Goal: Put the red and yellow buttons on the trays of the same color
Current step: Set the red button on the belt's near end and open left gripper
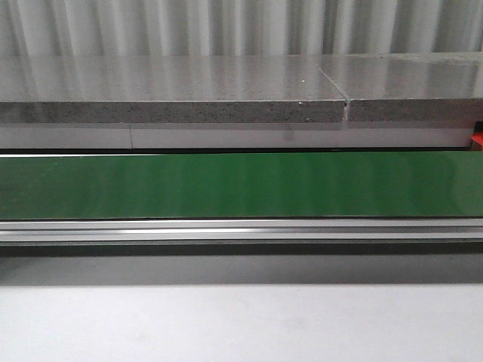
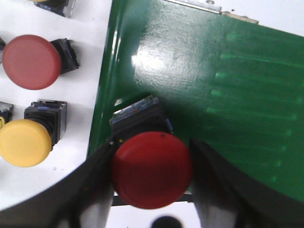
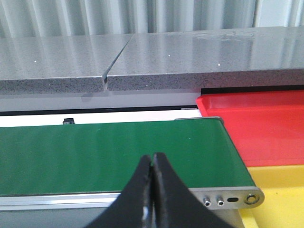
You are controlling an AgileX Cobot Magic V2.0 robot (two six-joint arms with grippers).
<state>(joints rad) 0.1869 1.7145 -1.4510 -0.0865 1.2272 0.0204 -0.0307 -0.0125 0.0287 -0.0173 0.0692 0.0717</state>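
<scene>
**A:** Where is the button by the left arm?

**B:** The left gripper (image 2: 153, 173) has its jaws opening on either side of the cap of a red button (image 2: 152, 168), whose dark body points away over the green belt (image 2: 213, 95). It sits right at the belt's edge, where the green meets the white desk (image 2: 90, 71).

**A:** What lies beside that edge?

**B:** On the white surface, a second red button (image 2: 32, 61) and a yellow button (image 2: 24, 142) lie on their sides, apart from each other and near the belt edge. Another one shows only partly at the frame's corner.

**A:** And the right arm?

**B:** The right gripper (image 3: 153, 190) has its jaws pressed together with nothing between them, hanging above the near rail of the belt (image 3: 114, 152). The belt surface ahead of it is bare green.

**A:** The trays?

**B:** Past the belt's rounded end, the red tray (image 3: 256, 128) sits farther back and the yellow tray (image 3: 280, 190) nearer, touching along one edge. In the front view only a sliver of red (image 1: 477, 140) shows at the right border.
</scene>
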